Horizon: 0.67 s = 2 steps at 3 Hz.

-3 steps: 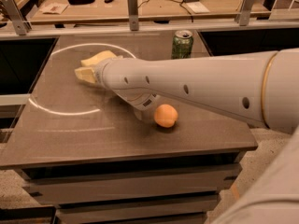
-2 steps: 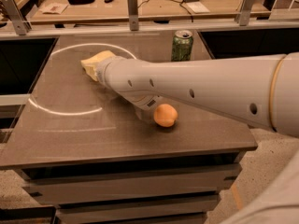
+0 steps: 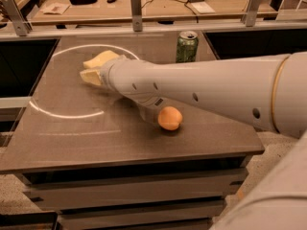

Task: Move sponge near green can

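The green can (image 3: 186, 46) stands upright at the back of the table, right of the middle, with its silver top showing. My gripper (image 3: 92, 73) is at the end of the white arm, over the back left of the table, well left of the can. A pale yellow block, apparently the sponge (image 3: 101, 59), shows right at the gripper's upper side, touching it. My gripper is open; the sponge is not held.
A round orange fruit (image 3: 170, 118) lies near the table's middle, just under the arm. The dark table (image 3: 72, 128) has a pale ring of reflected light on its left half. A rail with metal posts (image 3: 136, 4) runs behind the table. The front edge is near.
The gripper end with the pale yellow block has shifted only slightly at the back left. The can and the orange have not moved.
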Tool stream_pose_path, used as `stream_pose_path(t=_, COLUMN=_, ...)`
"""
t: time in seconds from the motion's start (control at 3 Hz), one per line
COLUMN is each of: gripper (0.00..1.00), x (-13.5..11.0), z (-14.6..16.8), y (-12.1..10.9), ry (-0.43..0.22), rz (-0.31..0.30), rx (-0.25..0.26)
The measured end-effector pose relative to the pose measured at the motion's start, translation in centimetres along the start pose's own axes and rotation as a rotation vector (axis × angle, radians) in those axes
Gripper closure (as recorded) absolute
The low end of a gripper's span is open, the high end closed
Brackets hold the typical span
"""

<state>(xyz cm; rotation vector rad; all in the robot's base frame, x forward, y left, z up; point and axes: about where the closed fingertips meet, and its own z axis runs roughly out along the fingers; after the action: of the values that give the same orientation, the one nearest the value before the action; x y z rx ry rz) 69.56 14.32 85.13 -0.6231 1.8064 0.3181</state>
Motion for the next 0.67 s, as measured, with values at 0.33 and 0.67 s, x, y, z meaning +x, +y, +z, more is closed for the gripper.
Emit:
stream_pose_path(t=0.33, gripper=0.00, x=0.31, z=0.18, y=0.10, ry=0.013, rz=-0.033, rx=-0.016)
stream_pose_path(t=0.67, gripper=0.00, x=0.67, z=0.43, y=0.27, ry=0.027, rz=-0.044, rx=-0.027)
